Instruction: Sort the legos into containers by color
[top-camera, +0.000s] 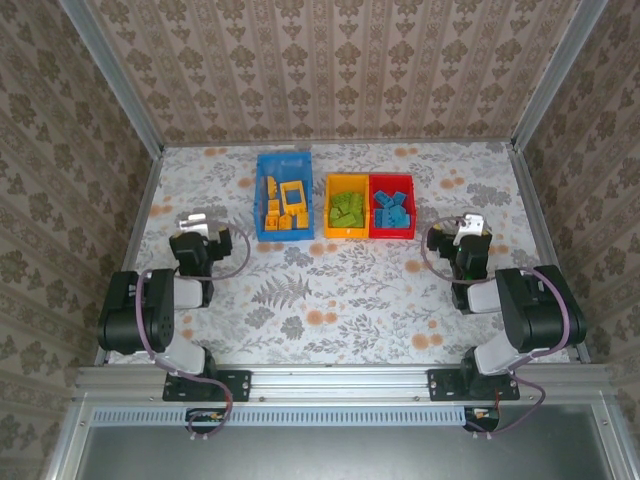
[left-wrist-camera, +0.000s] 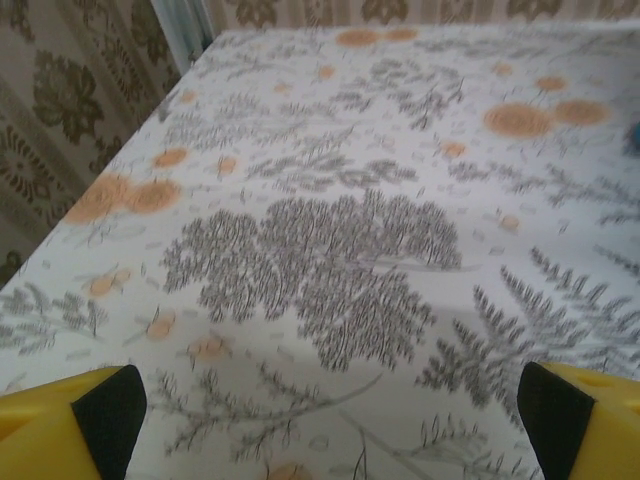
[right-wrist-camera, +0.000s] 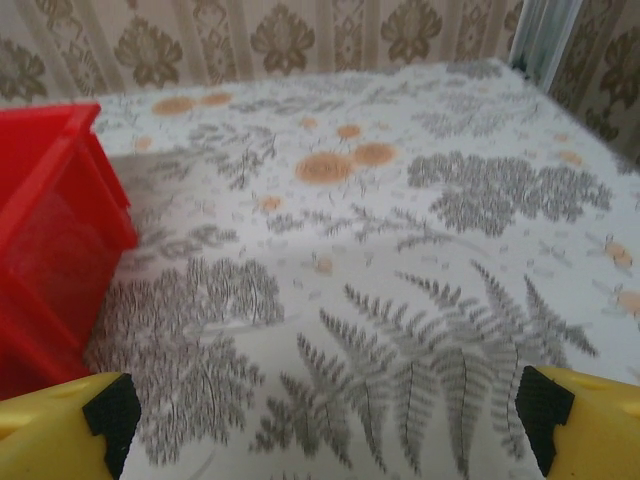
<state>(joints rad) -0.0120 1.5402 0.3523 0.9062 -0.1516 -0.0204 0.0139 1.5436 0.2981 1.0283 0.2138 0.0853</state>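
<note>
Floral table (top-camera: 330, 290) under left pincer (left-wrist-camera: 330, 415) and right pincer (right-wrist-camera: 328, 420), both released; right wrist catches red bin (right-wrist-camera: 50, 230), overhead sorted legos (top-camera: 347, 212)

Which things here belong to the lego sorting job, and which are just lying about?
Job: orange legos in blue bin; green legos in yellow bin; blue legos in red bin.
Just there: floral tablecloth; patterned walls.
</note>
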